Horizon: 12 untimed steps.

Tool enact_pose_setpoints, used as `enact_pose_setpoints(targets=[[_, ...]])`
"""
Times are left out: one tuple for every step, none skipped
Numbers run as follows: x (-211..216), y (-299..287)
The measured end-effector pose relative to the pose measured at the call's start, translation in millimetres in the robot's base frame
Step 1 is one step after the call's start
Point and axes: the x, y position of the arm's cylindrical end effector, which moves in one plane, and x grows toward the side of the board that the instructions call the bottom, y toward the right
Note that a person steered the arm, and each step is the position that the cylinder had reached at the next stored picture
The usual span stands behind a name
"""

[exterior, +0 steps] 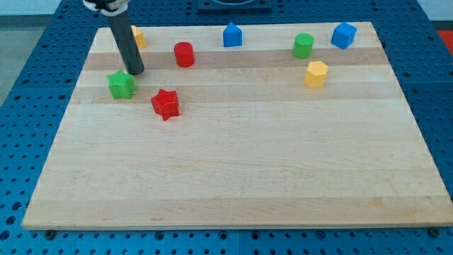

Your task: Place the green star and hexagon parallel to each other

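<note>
The green star (122, 85) lies near the board's left edge, in the upper part of the view. My tip (136, 71) stands just above and to the right of it, close to touching or touching its upper right corner. The yellow hexagon (316, 74) lies far to the right, below a green cylinder (303, 45). The rod rises from the tip toward the view's top left.
A red star (165, 103) lies just right of and below the green star. A red cylinder (184, 54), a blue house-shaped block (232, 35), a blue hexagon-like block (343, 35) and a yellow block (138, 37) partly hidden by the rod lie along the top of the wooden board (233, 170).
</note>
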Motion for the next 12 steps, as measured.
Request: enact_pose_setpoints(targets=[[-9,-12],[4,-16],[23,-22],[37,-25],[39,-25],[39,-23],[32,0],[32,46],[31,103],[27,157],[19,205],[12,249]])
